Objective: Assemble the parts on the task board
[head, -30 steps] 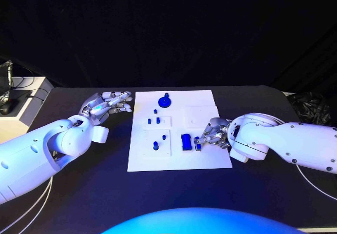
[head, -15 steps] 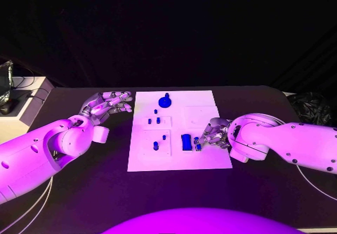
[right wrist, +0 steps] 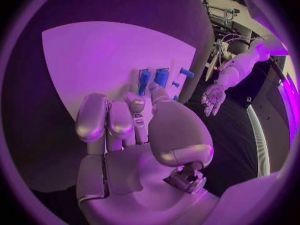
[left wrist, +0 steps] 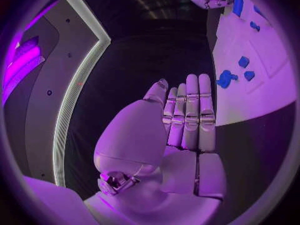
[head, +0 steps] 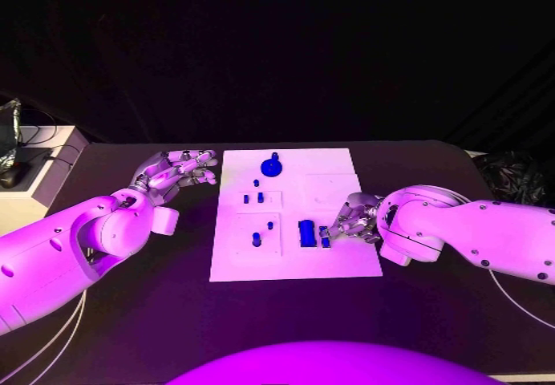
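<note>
- The task board (head: 296,265), a white plate, is lying in the middle of the black counter (head: 139,321), reaching almost to the counter's far edge.
- The right hand (head: 350,221) is hovering over the board's right edge, about midway along it, with its fingertips above a small blue part (head: 325,237); it is not pinching that part between thumb and fingers, as the right wrist view shows (right wrist: 144,80).
- A larger blue block (head: 306,232) is standing just beside that small part, on its left.
- The left hand (head: 177,171) is hovering over the bare counter just off the board's left edge, toward the far corner; it is holding nothing, and its fingers are lying straight and side by side (left wrist: 187,115).
- A round blue part with a stem (head: 271,167) is sitting near the board's far edge.
- Several small blue pegs (head: 257,196) are standing in the board's left half, well apart from the right hand.
</note>
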